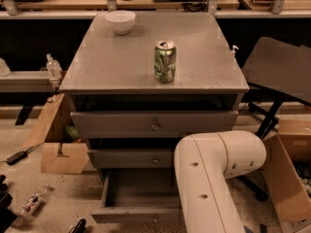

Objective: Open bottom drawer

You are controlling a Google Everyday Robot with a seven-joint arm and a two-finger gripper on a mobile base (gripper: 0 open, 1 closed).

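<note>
The grey cabinet (155, 67) has three drawers. The bottom drawer (136, 195) stands pulled out, its plain grey inside showing and its flat front (131, 215) near the lower edge of the view. The middle drawer (131, 158) and the wide top drawer (153, 124) with its brass knob are pushed in. My white arm (214, 174) comes in from the lower right and covers the right part of the bottom drawer. The gripper itself is out of view behind or below the arm.
A green can (165, 61) and a white bowl (120, 21) stand on the cabinet top. Cardboard boxes sit at the left (56, 149) and right (289, 178). A dark chair (284, 76) is at the right. A bottle (34, 200) lies on the floor.
</note>
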